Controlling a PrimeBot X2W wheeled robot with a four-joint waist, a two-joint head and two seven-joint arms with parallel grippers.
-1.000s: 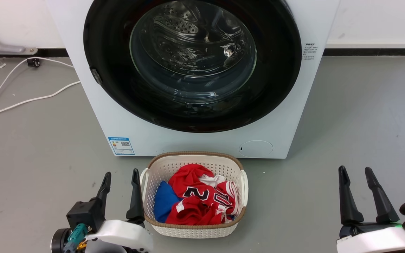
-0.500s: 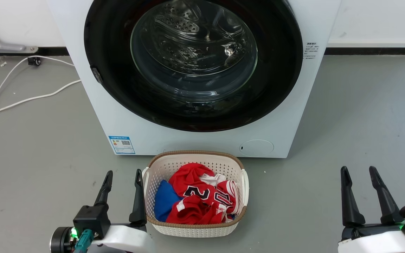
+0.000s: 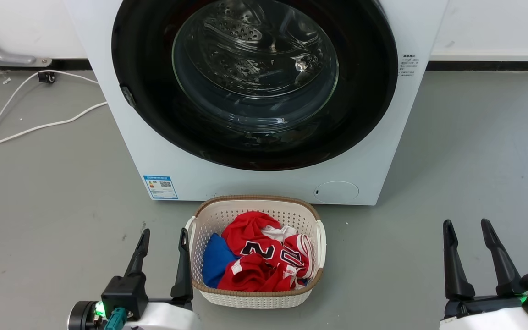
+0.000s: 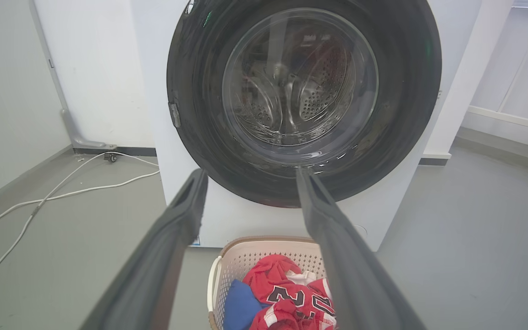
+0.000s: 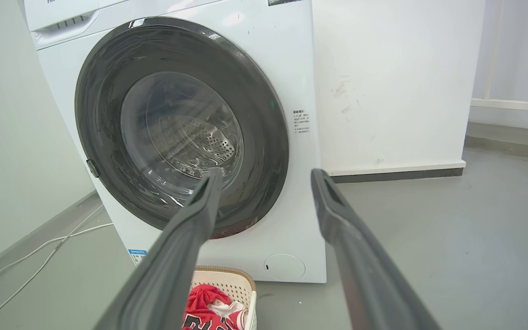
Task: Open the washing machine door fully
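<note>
Facing closed washing machine door (image 3: 255,78), basket (image 3: 255,200) below

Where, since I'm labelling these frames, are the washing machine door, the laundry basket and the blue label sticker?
washing machine door (image 3: 255,64): head view, on its glass bowl centre.
laundry basket (image 3: 255,300): head view, on its front wall.
blue label sticker (image 3: 160,187): head view, on its middle.

Washing machine door (image 3: 255,85) glossy black, glass centre — basket (image 3: 250,300) matt plastic.
</note>
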